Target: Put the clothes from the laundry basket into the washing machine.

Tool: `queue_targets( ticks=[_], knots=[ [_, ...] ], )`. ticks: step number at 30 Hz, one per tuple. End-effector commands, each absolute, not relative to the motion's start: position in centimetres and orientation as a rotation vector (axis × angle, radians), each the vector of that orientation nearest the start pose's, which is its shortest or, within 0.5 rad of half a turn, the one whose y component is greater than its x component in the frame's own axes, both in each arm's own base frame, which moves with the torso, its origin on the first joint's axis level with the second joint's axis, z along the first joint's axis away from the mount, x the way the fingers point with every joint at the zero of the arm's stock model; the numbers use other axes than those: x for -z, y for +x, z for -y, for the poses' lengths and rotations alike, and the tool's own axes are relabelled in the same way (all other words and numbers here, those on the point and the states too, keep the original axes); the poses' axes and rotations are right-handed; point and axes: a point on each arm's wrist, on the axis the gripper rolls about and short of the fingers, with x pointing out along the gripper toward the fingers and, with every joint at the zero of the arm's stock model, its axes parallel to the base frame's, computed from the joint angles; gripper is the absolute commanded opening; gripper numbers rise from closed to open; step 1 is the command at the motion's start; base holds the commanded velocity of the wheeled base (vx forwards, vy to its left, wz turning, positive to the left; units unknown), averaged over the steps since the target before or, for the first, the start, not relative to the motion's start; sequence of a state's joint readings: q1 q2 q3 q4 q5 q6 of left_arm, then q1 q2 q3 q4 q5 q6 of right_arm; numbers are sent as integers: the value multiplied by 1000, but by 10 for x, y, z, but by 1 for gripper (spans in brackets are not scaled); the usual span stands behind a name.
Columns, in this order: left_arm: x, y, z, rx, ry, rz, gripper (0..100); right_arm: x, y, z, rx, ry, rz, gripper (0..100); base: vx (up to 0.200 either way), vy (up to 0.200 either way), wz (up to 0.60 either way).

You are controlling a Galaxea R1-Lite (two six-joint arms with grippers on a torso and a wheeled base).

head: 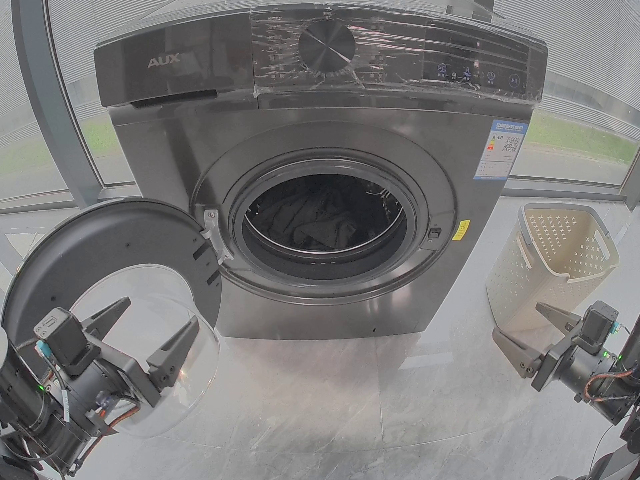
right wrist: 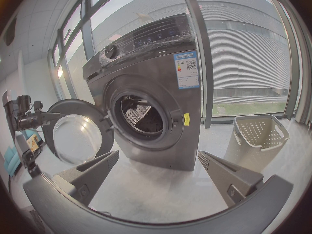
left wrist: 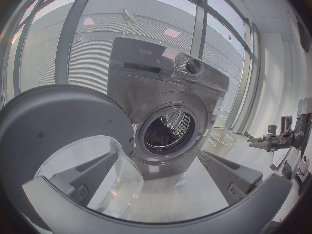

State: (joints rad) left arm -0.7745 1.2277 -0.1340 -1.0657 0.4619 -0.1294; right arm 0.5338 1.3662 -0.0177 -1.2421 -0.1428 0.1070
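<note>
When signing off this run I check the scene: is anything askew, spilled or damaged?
Only the control panel: wrinkled clear film covers it. The laundry basket stands upright, and nothing is spilled.

Glass-walled, lab-like room; floor-to-ceiling windows (head: 581, 35); polished stone floor (head: 373, 401); film-wrapped washing machine (head: 313, 123)

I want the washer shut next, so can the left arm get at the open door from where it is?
Probably yes: the open left tool hangs right in front of the door, which is swung wide on that side, with nothing between them.
</note>
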Motion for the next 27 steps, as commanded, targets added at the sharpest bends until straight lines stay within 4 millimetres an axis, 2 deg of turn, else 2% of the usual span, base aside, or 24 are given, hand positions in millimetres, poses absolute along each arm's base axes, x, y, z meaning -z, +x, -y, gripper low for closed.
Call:
queue_targets(
  ticks=[1,7,13,18,22,27],
  knots=[
    [-156,92,65,246,-117,12,100,-142,108,-44,-280,43,-45,100,-200,0,0],
    [-153,71,41,182,-117,61,100,-150,81,-26,-231,36,42,100,-33,0,0],
    [-137,45,16,89,-83,2,100,-125,33,-6,-153,17,-44,100,0,0,0],
    [-120,29,3,-7,-49,-63,100,-100,-5,2,-112,28,5,100,0,0,0],
    [-111,17,-4,-86,-46,-73,100,-84,-18,2,-82,39,11,100,0,0,0],
    [-93,1,-10,-173,-51,-113,100,-84,-16,2,-80,44,-9,100,0,0,0]
  ],
)
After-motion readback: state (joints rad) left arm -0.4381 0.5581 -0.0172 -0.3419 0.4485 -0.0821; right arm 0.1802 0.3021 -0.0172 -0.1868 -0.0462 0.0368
